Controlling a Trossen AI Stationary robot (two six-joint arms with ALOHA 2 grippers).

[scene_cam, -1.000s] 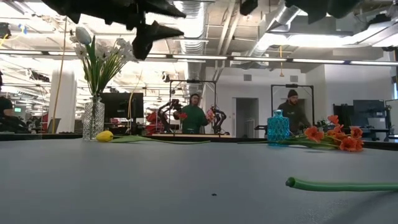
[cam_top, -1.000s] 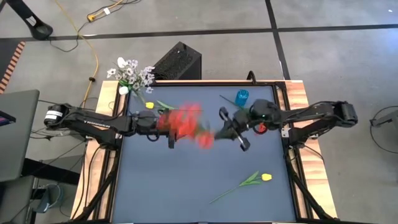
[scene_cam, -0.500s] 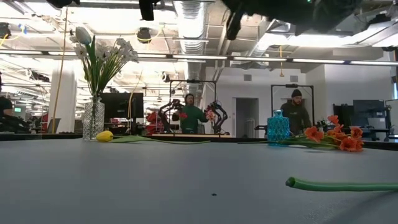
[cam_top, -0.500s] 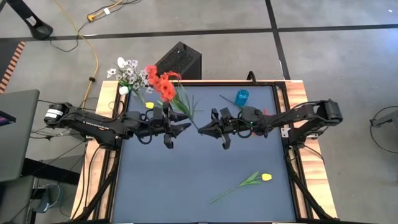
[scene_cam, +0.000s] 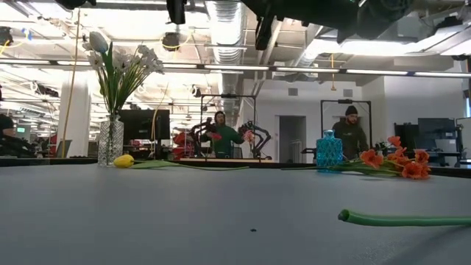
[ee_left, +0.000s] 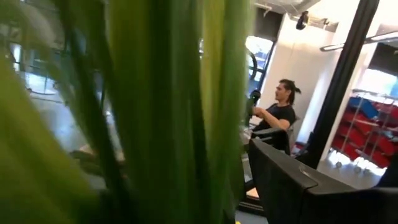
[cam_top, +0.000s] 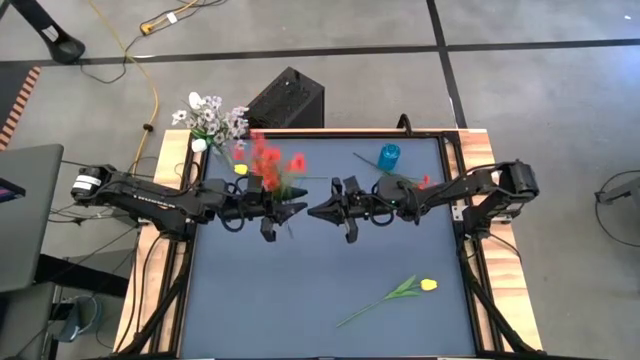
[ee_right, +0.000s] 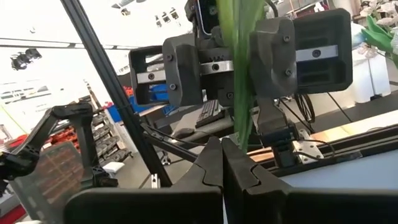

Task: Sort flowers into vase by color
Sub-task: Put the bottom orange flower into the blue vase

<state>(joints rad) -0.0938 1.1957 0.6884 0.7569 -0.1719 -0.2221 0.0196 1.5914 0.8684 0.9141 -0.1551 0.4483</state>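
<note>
A bunch of red flowers (cam_top: 266,160) stands upright above the table's middle, its green stems (ee_right: 240,93) inside my left gripper (cam_top: 285,208), which is partly open around them. The same stems and leaves (ee_left: 161,112) fill the left wrist view. My right gripper (cam_top: 315,211) is shut and points at the left gripper from the table's right. Its tips (ee_right: 222,163) are just below the stems' lower ends, and I cannot tell if they touch. More orange-red flowers (scene_cam: 397,163) lie by the blue vase (cam_top: 389,156). White flowers stand in a clear vase (scene_cam: 110,140) at the far left corner. My left gripper has the red bunch's stems (ee_right: 239,68) between its two parted fingers (ee_right: 273,56), coming in level from the table's left and lying across the stems. Several stems sit in the gap together. The bunch is lifted clear and upright, blooms on top, short stem ends (ee_right: 239,134) below the fingers.
One yellow flower (cam_top: 240,170) lies near the clear vase, another (cam_top: 405,290) lies near the table's near right, its stem (scene_cam: 405,219) across the low view. A black box (cam_top: 287,100) sits beyond the far edge. People show in the room behind.
The red bunch swung from lying roughly level between the two grippers to standing upright in the left gripper, its blooms rising and moving toward the far left. My right gripper moved toward the table's left, closing in on the left gripper.
</note>
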